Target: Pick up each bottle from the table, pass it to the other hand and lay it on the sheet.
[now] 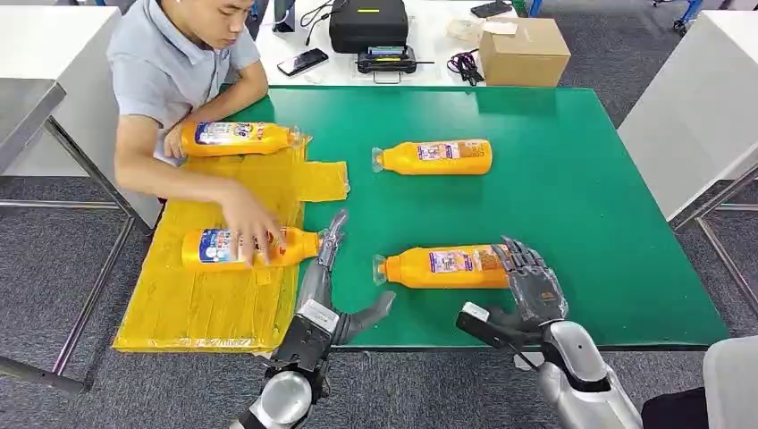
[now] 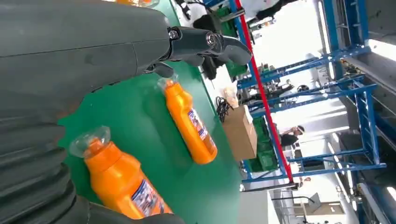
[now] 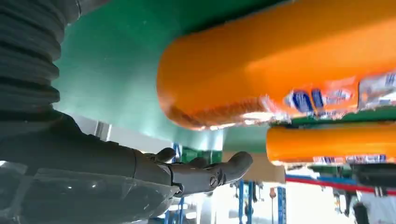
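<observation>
The near orange bottle (image 1: 444,266) lies on the green worktop (image 1: 572,179), long axis left-right, its base just left of the right hand (image 1: 534,284), whose spread fingers (image 1: 523,261) are close to it without touching.

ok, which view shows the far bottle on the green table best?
Head view: the far bottle lies whole on the green table, cap and label visible. The left wrist view also shows it whole, but turned. The right wrist view shows part of its body, behind the near bottle.
</observation>
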You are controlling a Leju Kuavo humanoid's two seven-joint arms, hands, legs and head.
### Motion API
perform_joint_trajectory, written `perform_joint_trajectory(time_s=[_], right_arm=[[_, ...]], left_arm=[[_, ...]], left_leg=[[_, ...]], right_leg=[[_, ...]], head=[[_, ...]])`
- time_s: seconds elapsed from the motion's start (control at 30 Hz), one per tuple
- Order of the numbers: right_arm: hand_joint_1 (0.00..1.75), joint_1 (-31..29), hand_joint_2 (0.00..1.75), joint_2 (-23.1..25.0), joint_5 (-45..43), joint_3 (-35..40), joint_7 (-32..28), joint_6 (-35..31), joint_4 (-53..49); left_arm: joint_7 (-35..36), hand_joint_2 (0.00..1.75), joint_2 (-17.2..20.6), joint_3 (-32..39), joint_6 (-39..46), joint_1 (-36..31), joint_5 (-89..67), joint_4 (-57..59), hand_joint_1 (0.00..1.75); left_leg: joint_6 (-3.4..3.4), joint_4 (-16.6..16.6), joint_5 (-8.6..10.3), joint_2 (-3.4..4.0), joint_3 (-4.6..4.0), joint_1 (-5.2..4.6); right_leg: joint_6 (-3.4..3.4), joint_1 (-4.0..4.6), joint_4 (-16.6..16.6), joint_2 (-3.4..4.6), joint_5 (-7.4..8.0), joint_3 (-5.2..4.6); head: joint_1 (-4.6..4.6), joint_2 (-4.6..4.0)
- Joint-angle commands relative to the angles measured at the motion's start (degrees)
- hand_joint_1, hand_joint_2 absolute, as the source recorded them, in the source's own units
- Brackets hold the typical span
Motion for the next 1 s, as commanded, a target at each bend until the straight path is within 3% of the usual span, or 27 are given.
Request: perform_joint_trajectory(time_s=[0.03,0.43,1.0], right_arm=[[0.0,-4.57,1.75,-3.58,-3.16,6.12,1.23,5.65,1.0],[0.0,-13.78,1.75,-2.27,-9.73,9.92,-0.99,11.8,10.5],[0.0,-18.65,1.75,-2.56,-14.52,15.63,0.96,15.76,18.0]], left_arm=[[0.62,1.75,1.11,-2.1,-0.78,-2.99,-0.59,2.88,0.0],[2.49,1.75,-0.47,-6.52,-3.57,-6.9,-0.65,6.39,0.0],[3.65,1.75,-0.87,-10.76,-5.32,-8.94,-0.52,8.53,0.0]], left_leg=[[-0.13,0.03,-0.12,0.18,0.19,0.05],[-0.12,0.03,-0.07,0.2,0.17,0.06],[-0.11,0.0,-0.06,0.14,0.19,0.06]], right_leg=[[-0.17,0.06,0.01,0.13,-0.07,0.15],[-0.15,0.08,-0.02,0.15,0.0,0.13],[-0.14,0.07,-0.02,0.1,-0.01,0.16]], head=[[0.0,0.0],[0.0,0.0],[0.0,0.0]])
